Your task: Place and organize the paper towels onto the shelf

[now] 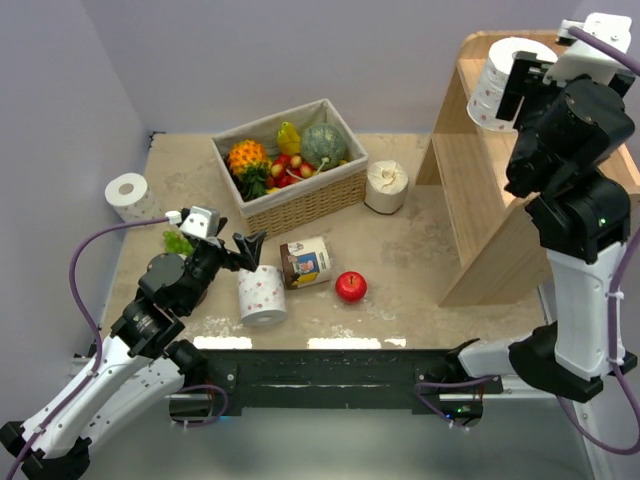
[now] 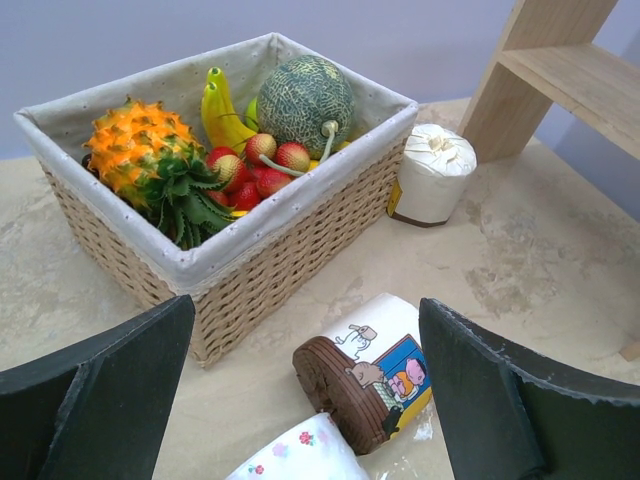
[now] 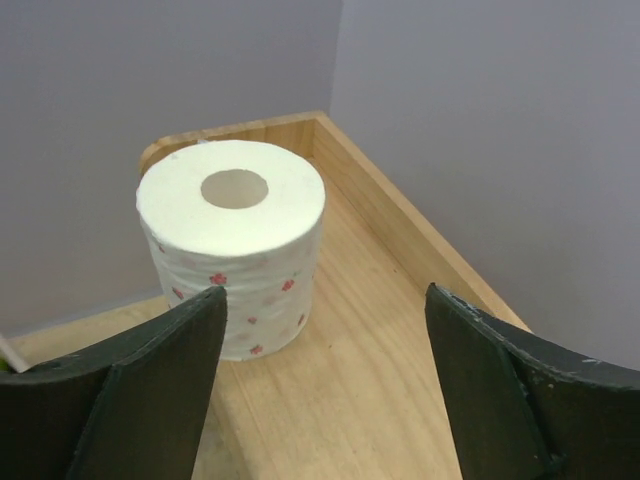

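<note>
Wooden shelf [image 3: 400, 215] bears 1 dotted roll [image 3: 232, 245]; right tool [image 3: 325, 330] wide, off it; left tool [image 2: 305, 305] wide.

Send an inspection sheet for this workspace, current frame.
Surface: beige mottled table, worn patches.
Job's things: shelf at right; shelf roll upright on its top tier; front roll, far-left roll and cream roll on the table.
Clutter: fruit basket; wrapped paper roll on its side; apple.
Grippers: left gripper open, by the front roll; right gripper open, facing the shelf roll.
Cables: left purple cable and right purple cable hang in loose loops.
Surroundings: lilac walls.
</note>
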### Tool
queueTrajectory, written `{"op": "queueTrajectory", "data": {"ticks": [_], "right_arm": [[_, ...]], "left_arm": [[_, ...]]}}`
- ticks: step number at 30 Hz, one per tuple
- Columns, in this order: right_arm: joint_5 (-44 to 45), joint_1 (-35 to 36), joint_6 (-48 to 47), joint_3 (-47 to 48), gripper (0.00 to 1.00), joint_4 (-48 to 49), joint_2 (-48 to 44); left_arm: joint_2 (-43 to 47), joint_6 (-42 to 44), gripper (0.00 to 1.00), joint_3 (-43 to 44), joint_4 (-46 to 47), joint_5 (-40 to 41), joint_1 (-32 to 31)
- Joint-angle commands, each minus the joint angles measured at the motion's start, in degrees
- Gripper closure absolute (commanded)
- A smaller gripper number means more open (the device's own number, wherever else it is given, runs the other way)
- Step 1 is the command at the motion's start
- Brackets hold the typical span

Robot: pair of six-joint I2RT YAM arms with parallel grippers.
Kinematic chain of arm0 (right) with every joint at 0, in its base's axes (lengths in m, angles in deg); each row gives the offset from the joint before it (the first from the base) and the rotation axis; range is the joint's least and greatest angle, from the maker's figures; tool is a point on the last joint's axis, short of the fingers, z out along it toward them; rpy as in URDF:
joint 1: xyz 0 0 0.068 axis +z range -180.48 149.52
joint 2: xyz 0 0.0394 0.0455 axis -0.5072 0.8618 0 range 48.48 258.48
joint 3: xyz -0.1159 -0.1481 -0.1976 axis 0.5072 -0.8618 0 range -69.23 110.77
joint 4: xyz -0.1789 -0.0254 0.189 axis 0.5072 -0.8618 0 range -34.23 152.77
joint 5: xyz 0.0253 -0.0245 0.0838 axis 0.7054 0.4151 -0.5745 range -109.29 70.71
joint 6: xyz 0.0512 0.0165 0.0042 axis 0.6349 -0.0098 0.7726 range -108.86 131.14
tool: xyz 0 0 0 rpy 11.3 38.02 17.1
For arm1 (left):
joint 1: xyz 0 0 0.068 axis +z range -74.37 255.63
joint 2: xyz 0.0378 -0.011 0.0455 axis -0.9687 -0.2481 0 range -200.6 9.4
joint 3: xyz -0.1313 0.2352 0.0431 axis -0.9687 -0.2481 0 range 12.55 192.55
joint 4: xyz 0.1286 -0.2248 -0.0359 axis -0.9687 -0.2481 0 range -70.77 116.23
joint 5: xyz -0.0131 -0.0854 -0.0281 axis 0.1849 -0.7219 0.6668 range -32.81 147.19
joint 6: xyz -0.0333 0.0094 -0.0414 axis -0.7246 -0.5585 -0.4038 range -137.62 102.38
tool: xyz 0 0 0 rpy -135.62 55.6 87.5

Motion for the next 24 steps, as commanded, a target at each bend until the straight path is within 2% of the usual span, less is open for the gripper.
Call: {"op": "queueTrajectory", "data": {"ticks": [1, 3, 8, 18, 24], "right_arm": [[-4.53, -0.1, 9.51, -1.93, 0.28, -9.64, -0.85], [-5.77, -0.19, 11.44, -3.25, 0.32, -10.97, -1.11], [-7.09, -0.1, 12.95, -5.98, 0.32, -11.5, -0.06], [-3.06, -1.59, 10.31, -8.18, 0.37, -5.0, 4.86], [-5.5, -5.54, 7.76, -9.94, 0.39, 1.06, 6.18]], "left_arm": [[0.2, 0.11, 0.01, -0.07, 1.2, -1.12, 0.14], [0.2, 0.11, 0.01, -0.16, 1.46, -1.29, 0.14], [-0.5, 0.37, 0.01, -0.16, 1.73, -2.44, 0.14], [-0.06, 0.46, 0.01, -0.25, 1.64, -1.56, 0.14], [-0.32, 0.55, 0.0, -0.25, 1.55, -1.38, 0.14]]}}
